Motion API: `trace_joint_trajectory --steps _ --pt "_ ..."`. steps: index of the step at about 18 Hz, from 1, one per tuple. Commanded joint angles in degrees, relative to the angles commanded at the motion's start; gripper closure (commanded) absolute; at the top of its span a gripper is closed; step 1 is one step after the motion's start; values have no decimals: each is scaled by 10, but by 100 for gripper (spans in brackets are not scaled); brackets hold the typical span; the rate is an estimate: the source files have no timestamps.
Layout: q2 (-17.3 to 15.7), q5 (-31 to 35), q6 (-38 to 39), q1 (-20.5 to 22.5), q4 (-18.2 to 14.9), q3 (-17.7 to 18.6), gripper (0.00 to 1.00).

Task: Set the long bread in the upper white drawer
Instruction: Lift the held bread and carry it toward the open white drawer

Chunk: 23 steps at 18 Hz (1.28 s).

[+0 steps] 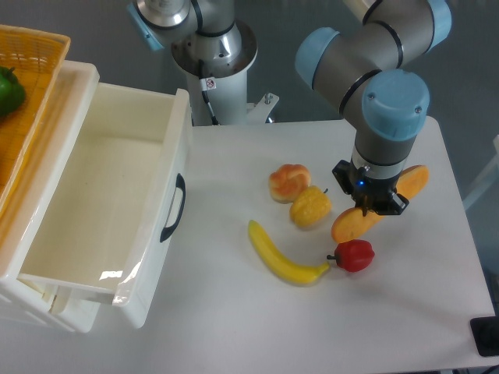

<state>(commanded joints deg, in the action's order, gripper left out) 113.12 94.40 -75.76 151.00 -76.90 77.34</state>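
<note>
The gripper [369,204] sat over the middle of the long bread [355,223], fingers apparently pinching it, with the open drawer [153,175] far left.

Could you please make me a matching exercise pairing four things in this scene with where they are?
Things:
1. long bread
2. banana
3. green pepper
4. drawer

Places:
A. in the yellow basket at far left
B. pulled open, nothing visible inside
C. under the gripper, beside the red pepper
D. on the table between the drawer and the red pepper

Pairs: 1-C, 2-D, 3-A, 4-B
</note>
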Motion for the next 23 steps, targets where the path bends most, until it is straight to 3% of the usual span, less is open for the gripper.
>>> trace_joint_trajectory --steps 5,8,15,23 --pt "-27 -1 57 -27 -2 -4 100" --pt "-64 -7 94 -43 -37 -7 100" --pt "-94 -80 260 -103 -46 -5 100" --pt "-185 -142 441 -159 -45 -25 100"
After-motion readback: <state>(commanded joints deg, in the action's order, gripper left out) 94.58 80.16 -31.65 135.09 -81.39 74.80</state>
